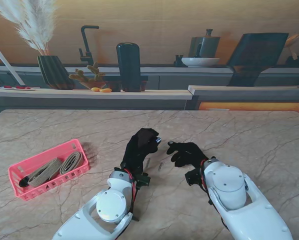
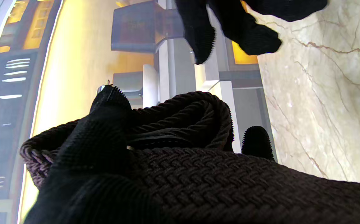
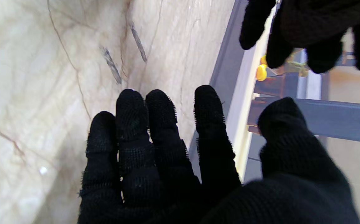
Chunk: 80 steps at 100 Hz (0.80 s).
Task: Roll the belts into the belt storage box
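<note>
My left hand (image 1: 139,147) is raised over the middle of the table in a black glove, shut on a rolled dark braided belt (image 2: 198,149); a metal buckle tip (image 1: 158,141) pokes out at its right side. Just to its right, my right hand (image 1: 187,153) is open with spread fingers (image 3: 155,124) and holds nothing. The pink belt storage box (image 1: 44,187) sits at the near left of the table with two rolled beige belts (image 1: 59,166) inside it.
A counter runs behind the table with a black cylinder (image 1: 128,66), a dark vase of pampas grass (image 1: 52,70), a small cactus pot (image 1: 89,78) and a white bowl (image 1: 200,61). Bare marble (image 1: 249,135) spreads to the right.
</note>
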Tool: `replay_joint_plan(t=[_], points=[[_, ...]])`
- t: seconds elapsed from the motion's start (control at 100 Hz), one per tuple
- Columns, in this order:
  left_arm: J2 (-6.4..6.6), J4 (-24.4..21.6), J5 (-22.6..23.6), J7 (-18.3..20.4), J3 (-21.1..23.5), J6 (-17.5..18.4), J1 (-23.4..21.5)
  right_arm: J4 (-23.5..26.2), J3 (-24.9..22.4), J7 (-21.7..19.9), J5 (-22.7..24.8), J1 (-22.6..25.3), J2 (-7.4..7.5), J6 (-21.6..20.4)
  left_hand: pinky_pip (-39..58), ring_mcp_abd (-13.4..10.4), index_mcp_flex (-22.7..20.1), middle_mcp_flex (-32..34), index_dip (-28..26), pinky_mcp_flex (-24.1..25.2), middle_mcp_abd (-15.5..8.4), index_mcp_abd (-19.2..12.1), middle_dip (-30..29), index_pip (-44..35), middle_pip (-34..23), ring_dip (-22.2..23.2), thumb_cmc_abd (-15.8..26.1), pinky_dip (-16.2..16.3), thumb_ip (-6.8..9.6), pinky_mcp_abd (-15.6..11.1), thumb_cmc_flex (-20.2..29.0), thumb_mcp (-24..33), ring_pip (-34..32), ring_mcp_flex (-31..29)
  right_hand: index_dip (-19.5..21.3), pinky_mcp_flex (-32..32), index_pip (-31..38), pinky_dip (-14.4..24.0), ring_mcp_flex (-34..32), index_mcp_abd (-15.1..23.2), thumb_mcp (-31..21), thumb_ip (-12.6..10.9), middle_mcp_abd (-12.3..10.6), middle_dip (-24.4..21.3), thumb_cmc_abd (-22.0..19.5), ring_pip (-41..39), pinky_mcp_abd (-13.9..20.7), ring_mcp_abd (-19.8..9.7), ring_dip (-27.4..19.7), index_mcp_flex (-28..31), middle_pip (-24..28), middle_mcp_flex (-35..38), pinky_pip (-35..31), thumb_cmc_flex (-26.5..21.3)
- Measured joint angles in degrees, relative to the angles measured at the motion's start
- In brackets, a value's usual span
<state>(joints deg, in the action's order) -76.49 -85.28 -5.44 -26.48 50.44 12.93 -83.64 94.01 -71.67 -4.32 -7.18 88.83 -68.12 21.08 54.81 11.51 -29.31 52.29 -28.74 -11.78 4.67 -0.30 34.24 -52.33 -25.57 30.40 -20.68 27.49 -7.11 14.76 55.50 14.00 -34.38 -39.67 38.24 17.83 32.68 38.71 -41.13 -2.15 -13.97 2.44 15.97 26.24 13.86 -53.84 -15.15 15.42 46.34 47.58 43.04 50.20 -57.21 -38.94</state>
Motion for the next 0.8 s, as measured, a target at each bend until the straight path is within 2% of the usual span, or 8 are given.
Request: replay_joint_plan(t=[0.1,0.13,0.21,0.27,0.35,0.44,0.56,0.8], points=[[-0.05,0.0,0.0,0.2,0.0,-0.4,0.0,1.2,-0.5,0.7,2.7,1.5,0.57,-4.5,1.0,1.1,0.0,0.7,-3.0,-1.1,0.0,-0.5,6.2,-2.5,-4.9,3.0,-1.7,0.3,0.0,0.1,-2.5,4.8,-3.2,-1.1,-0.1,0.0,0.0,0.0,0.0,0.0,-1.2,0.0,0.0,0.0,0.2,0.0,0.0,0.0,0.0,0.0,0.0,0.0,-0.1,0.0],[-0.05,0.0,0.1,0.3,0.0,-0.6,0.0,1.4,-0.6,0.9,3.5,1.8,0.73,-5.9,1.6,1.6,0.0,0.9,-3.7,-1.5,0.0,-0.5,7.7,-3.2,-6.8,4.2,-2.4,0.5,0.0,0.2,-3.0,6.2,-4.3,-1.2,-1.5,0.1,0.6,-0.1,0.0,0.0,-2.6,0.0,0.0,0.0,0.3,0.0,0.0,0.0,0.0,0.0,0.0,0.0,-0.1,0.0],[-0.05,0.4,1.1,0.6,-0.1,-1.2,0.3,1.8,-0.7,1.3,6.6,2.6,1.16,-10.5,3.1,2.4,0.0,1.9,-5.0,-3.0,0.0,-0.5,11.0,-4.0,-11.5,6.1,-4.2,1.2,0.0,0.6,-5.0,9.5,-7.0,-3.3,-4.6,0.7,3.0,-0.2,0.0,0.7,-6.2,0.0,-0.1,0.0,4.5,0.0,0.0,-0.2,-0.3,0.0,0.0,0.1,-0.5,0.0],[-0.04,1.2,4.1,0.6,-0.3,-1.6,0.9,1.9,-0.6,1.8,9.7,3.0,1.45,-14.3,4.6,3.1,0.0,2.4,-5.4,-4.9,0.0,-0.5,12.5,-4.1,-15.4,7.2,-5.4,1.7,0.0,1.0,-6.5,11.6,-9.4,-5.2,-5.4,1.2,3.4,-0.7,-0.2,1.4,-9.2,0.0,-0.5,0.0,6.1,0.0,0.0,-0.5,-0.8,-0.7,0.0,0.1,-0.6,0.9],[-0.02,2.7,7.9,0.4,-0.7,-1.9,1.8,2.0,-0.4,2.8,13.2,3.4,1.83,-18.8,7.1,3.4,-0.8,3.4,-5.7,-8.5,-0.9,-0.5,14.6,-4.4,-21.0,7.9,-8.3,2.4,0.04,1.5,-7.8,14.3,-12.9,-9.0,-5.3,1.9,3.4,-0.7,-0.9,1.6,-13.9,0.1,-0.8,0.0,9.6,0.1,0.0,-0.8,-0.9,-1.4,0.0,0.1,-0.7,2.5],[-0.01,4.0,8.4,0.1,-1.1,-2.3,2.6,2.2,-0.3,3.4,16.5,3.7,2.19,-22.6,9.8,3.4,-0.8,4.7,-5.8,-12.2,-1.5,0.4,16.0,-4.7,-26.2,8.1,-9.8,3.0,0.09,1.7,-9.4,16.3,-17.7,-13.2,-3.5,2.7,1.7,-0.8,-1.8,1.9,-19.8,0.1,-1.5,0.0,12.8,1.1,0.0,-1.7,-1.0,-1.9,0.0,0.2,-0.7,6.0],[0.0,5.6,9.7,-0.1,-1.4,-3.2,3.7,2.9,-0.3,3.2,19.1,4.0,2.81,-25.9,13.2,3.2,-0.8,6.5,-6.6,-15.4,-1.7,1.8,16.0,-4.8,-31.1,8.6,-10.2,3.0,0.1,1.7,-10.0,18.0,-23.2,-17.4,-2.2,3.1,0.7,-1.3,-1.8,2.0,-21.5,0.6,-2.1,0.0,16.0,2.1,0.0,-2.2,-1.5,-1.9,-0.7,0.3,-0.7,10.6],[0.03,11.2,19.3,-2.1,-3.9,-3.0,6.9,2.1,2.1,6.3,27.0,2.8,3.38,-29.0,15.5,2.3,-1.0,9.5,-9.3,-18.8,-2.1,3.1,16.0,-10.4,-34.9,8.7,-11.0,3.0,0.32,1.7,-10.7,18.2,-27.6,-21.9,-1.3,3.7,-0.9,-1.3,-1.8,-1.6,-21.5,0.2,-2.1,-0.1,15.7,3.4,-0.3,-2.3,-1.5,-2.1,-1.4,0.3,-0.7,19.2]])
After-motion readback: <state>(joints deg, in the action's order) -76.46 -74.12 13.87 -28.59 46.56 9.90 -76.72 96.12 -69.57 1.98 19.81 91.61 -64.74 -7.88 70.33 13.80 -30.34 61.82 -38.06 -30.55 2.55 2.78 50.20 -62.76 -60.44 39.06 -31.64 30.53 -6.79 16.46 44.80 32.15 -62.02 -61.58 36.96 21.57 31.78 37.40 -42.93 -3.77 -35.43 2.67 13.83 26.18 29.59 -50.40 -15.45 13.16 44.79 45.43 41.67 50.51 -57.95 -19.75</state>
